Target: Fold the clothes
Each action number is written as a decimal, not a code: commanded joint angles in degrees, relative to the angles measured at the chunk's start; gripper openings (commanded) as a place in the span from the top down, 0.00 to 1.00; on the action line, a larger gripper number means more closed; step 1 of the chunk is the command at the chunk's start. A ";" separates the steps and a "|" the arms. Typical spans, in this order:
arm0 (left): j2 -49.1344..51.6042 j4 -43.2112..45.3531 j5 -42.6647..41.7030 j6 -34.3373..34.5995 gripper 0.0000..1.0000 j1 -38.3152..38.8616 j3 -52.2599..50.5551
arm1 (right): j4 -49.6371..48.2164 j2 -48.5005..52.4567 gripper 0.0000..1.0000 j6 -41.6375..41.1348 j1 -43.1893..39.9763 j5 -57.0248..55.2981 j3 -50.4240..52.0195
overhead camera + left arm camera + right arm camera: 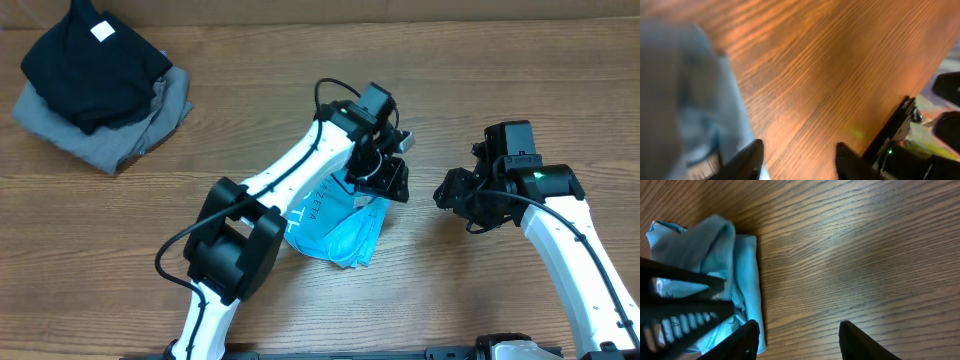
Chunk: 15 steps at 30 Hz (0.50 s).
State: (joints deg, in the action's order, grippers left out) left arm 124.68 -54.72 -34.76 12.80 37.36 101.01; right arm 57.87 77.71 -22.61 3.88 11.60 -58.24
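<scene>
Only overhead showed black garment [95, 65] on grey garment [140, 135], far left. Left gripper [799, 147] and right gripper [799, 329] gaped empty near shirt [345, 232]; wooden table [300, 60].

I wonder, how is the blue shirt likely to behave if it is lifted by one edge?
The shirt will probably droop and unfold, since its layers lie soft and creased. It looks thin and light, and likely slides easily on the smooth wooden table.

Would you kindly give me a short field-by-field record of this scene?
T-shirt: light blue, a rumpled bundle on the table
left gripper: open, fabric beside one finger
right gripper: open, over bare wood next to the shirt
black garment: lying on the grey garment, far corner
</scene>
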 commanded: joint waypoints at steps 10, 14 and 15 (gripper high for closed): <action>-1.07 -12.59 -2.91 -7.08 0.49 -15.54 8.57 | -4.87 -1.42 0.44 14.08 4.09 16.76 -1.09; -1.07 -16.46 -3.76 -10.40 0.48 -20.00 10.23 | -7.45 -0.57 0.44 9.38 9.79 13.94 -0.98; -1.07 -17.46 -3.52 -11.34 0.48 -21.14 10.27 | -8.00 -0.04 0.44 8.52 11.82 12.39 -0.98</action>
State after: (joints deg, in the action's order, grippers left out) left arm 124.66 -70.74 -36.60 6.09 17.74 109.65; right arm 50.76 77.73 -12.67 12.08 24.16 -58.24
